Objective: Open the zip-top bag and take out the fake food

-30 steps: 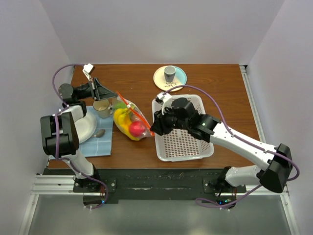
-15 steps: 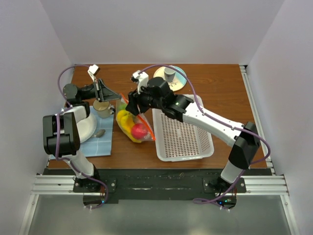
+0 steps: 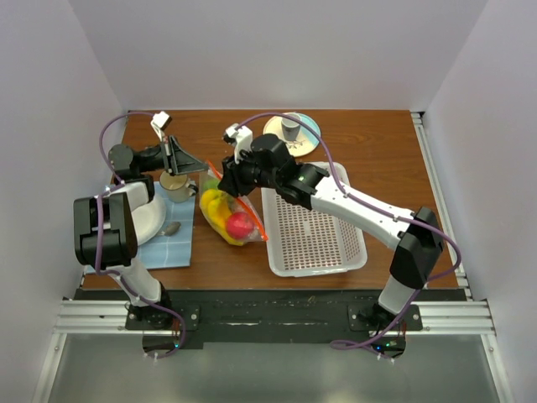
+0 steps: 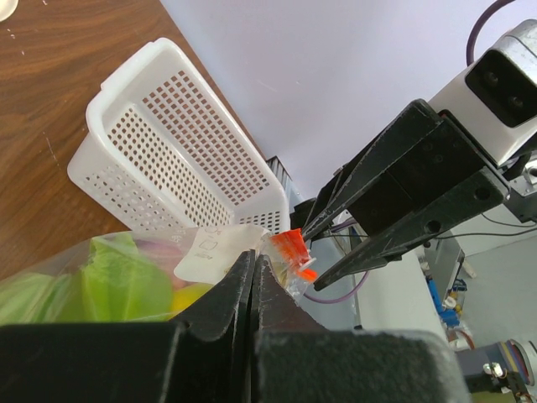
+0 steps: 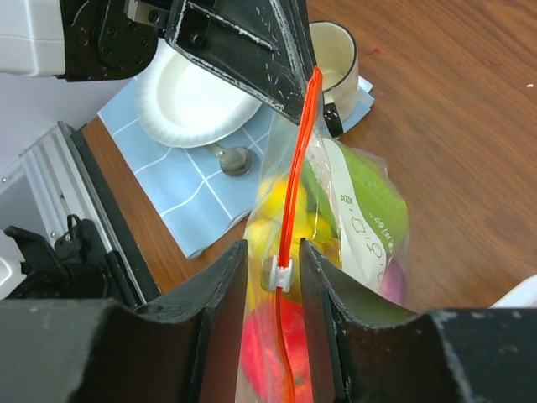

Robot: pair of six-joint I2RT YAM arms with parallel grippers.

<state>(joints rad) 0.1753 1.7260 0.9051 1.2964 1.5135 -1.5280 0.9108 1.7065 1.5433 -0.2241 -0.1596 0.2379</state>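
The wooden surface (image 3: 382, 159) carries the white basket (image 3: 356, 248) on its right half. Just left of the basket is the zip-top bag (image 3: 220, 201), resting on the wood with its far corner lifted. The fake food (image 3: 238, 223) is inside it: a red fruit, yellow banana and green pieces. The step in hand, as I judge it, is drawing the zip open.

To do that well the whole bag wants to be taut. The left arm should anchor its corner firmly while the right arm pulls straight along the line of the orange zip strip (image 5: 299, 151). A sideways pull would likely bunch the plastic and jam the zip. Which direction opens it I cannot tell. The right fingers ought to close squarely on the small white slider (image 5: 280, 274) before any pull, or they may slip off it.

The right arm stretches long from its base across the basket's far-left corner, with its wrist tipped down onto the bag's top edge. The left arm is folded up along the left side, its forearm reaching toward the far edge and its tool pointing right. The left pincer (image 4: 252, 262) is clamped tight on the bag's corner at the strip's end. The right pincer (image 5: 273, 252) is narrow, with one finger on each side of the slider and slight gaps showing, so it is not yet gripping.
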